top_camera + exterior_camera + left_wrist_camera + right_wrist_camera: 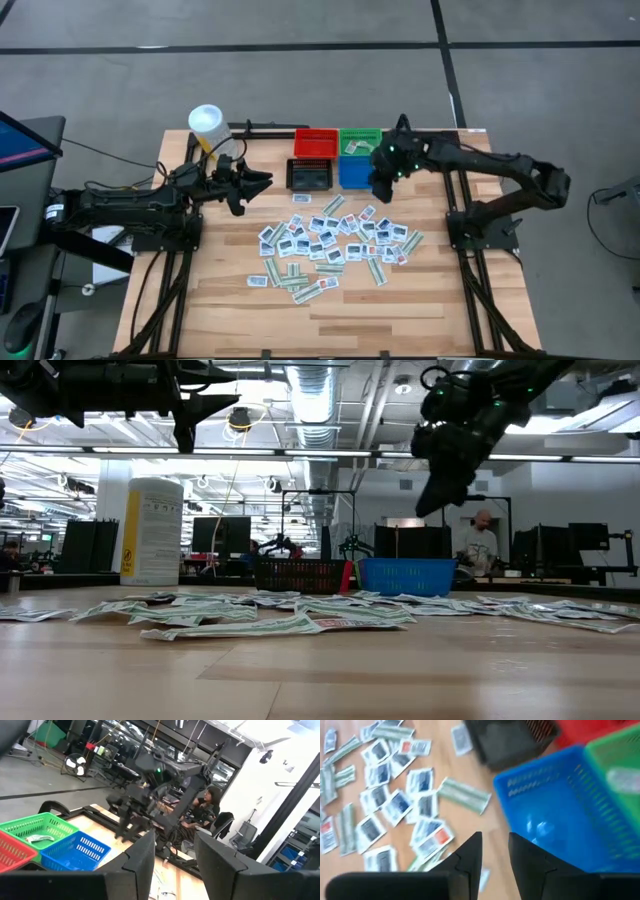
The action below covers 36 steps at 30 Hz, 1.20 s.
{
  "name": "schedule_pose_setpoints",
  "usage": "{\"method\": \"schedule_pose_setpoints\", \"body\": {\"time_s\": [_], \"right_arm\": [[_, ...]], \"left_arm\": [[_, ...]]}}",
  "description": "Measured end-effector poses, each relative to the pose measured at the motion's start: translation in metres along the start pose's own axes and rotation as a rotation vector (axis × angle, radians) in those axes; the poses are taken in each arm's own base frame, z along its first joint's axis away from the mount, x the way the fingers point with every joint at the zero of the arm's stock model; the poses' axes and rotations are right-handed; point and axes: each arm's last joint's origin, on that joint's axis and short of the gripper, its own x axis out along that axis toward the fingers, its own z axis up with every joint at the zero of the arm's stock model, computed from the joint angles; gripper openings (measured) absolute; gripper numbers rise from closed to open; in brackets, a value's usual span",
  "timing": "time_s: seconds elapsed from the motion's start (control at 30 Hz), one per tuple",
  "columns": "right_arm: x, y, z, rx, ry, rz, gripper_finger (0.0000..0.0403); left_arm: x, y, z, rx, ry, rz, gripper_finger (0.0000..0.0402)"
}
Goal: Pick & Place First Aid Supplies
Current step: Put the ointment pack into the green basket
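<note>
Your right claw (382, 190) hangs in the air at the near edge of the blue bin (355, 172), and the right wrist view shows its fingers (470, 855) parted by a narrow gap with nothing between them, so it is released and empty. The first aid supplies (335, 245) lie scattered flat on the counter (420, 300), in a loose patch nearer to you than the row of bins. From the right claw, the patch lies down and toward the near-left; its closest packets sit just beside and below the claw.

That is the relation your next pick turns on: you will probably need to drop and swing slightly left, away from the bin. The narrow green-white strips (463, 795) lie at mixed angles, so line the fingers across a strip's short width, not along its length. Packets overlap in places, so pick one at the edge of the patch if you want a clean single grab.

Your left claw (262, 183) waits above the counter's far-left part, near the white tub (206, 125), fingers (142, 855) apart and holding nothing. It points toward the black bin (309, 176). The right arm looks nearer to the right side of the patch; the left could reach the left side.

One pale strip already lies in the green bin (362, 140).
</note>
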Motion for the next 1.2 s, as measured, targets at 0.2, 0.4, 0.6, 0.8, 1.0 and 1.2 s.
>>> {"method": "schedule_pose_setpoints", "body": {"time_s": [0.2,0.4,0.6,0.8,1.0,1.2], "right_arm": [[0.015,0.024,-0.031,0.035,0.042,0.059,0.0091],[0.028,0.044,-0.052,0.044,0.059,0.001,0.009],[0.033,0.054,-0.061,0.051,0.034,-0.139,0.0091],[0.035,0.057,-0.062,0.066,0.02,-0.157,0.0104],[0.036,0.058,-0.057,0.12,-0.037,-0.143,0.0155],[0.044,0.059,-0.06,0.126,0.001,-0.148,0.0218]], "left_arm": [[0.0,0.0,0.0,-0.007,0.0,0.0,0.014],[0.0,0.0,0.0,-0.016,0.001,0.0,0.014],[0.0,0.0,0.0,-0.039,0.001,0.0,0.014],[0.0,0.0,0.0,-0.089,0.001,0.001,0.014],[0.0,0.0,0.0,-0.142,0.001,0.001,0.014],[0.0,0.0,0.0,-0.143,0.001,0.001,0.014]]}}
